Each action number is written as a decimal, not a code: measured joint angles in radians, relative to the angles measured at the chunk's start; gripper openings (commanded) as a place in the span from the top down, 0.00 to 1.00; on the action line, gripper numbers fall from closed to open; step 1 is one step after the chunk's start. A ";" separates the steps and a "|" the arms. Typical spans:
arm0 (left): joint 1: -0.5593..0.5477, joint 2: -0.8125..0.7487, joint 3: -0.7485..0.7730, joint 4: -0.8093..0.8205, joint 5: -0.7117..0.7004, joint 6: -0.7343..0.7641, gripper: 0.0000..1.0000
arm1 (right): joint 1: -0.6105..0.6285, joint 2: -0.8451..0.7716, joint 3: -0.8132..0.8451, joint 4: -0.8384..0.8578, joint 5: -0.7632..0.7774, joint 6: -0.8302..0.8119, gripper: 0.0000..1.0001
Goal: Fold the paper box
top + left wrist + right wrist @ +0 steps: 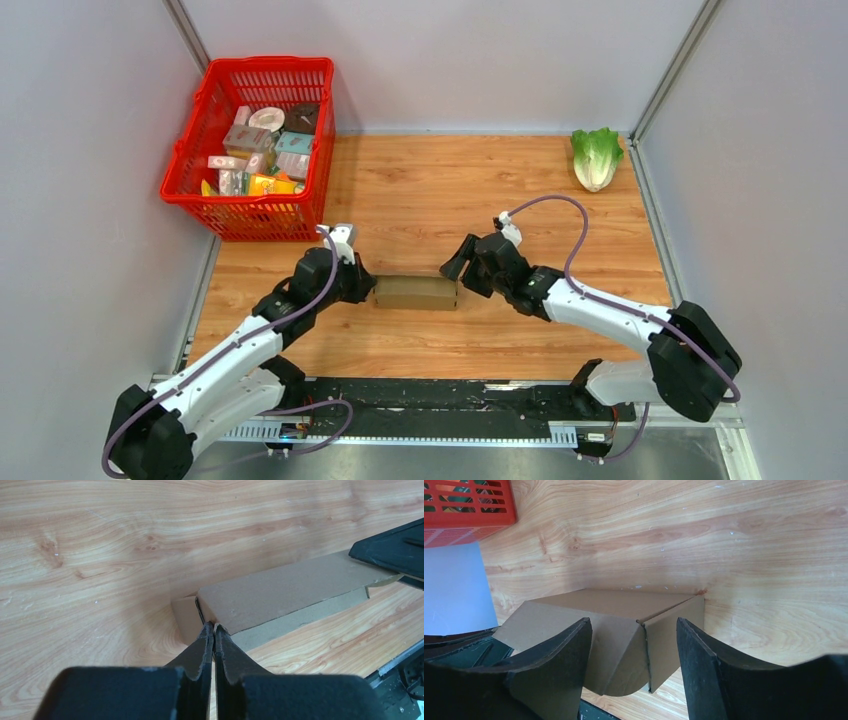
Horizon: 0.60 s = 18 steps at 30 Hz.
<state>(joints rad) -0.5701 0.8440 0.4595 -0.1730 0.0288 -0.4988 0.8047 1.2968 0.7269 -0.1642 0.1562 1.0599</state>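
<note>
The paper box (415, 292) is a small brown cardboard box, folded up and lying on the wooden table between my two grippers. My left gripper (368, 288) is shut, and in the left wrist view its tips (214, 626) press against the left end corner of the box (285, 587). My right gripper (462, 268) is open at the box's right end. In the right wrist view the gripper (633, 623) has one finger on each side of the box's end (624, 610), where a rounded side flap (624, 670) stands slightly loose.
A red basket (270, 64) full of small printed packages stands at the back left; its corner shows in the right wrist view (469, 510). A lettuce (597, 157) lies at the back right. Grey walls close in both sides.
</note>
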 measured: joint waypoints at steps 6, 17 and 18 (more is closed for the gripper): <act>-0.001 -0.023 -0.016 -0.002 0.012 -0.005 0.73 | 0.036 -0.018 -0.085 0.116 0.034 -0.011 0.35; -0.005 -0.216 -0.047 -0.156 0.051 -0.022 0.48 | 0.158 -0.029 -0.192 0.320 0.203 -0.112 0.34; -0.005 -0.244 -0.047 -0.182 0.052 -0.025 0.48 | 0.164 -0.027 -0.193 0.329 0.217 -0.121 0.34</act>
<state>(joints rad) -0.5747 0.5999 0.4122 -0.3553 0.0811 -0.5240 0.9684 1.2697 0.5335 0.1646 0.3729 0.9390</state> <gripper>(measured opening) 0.499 0.663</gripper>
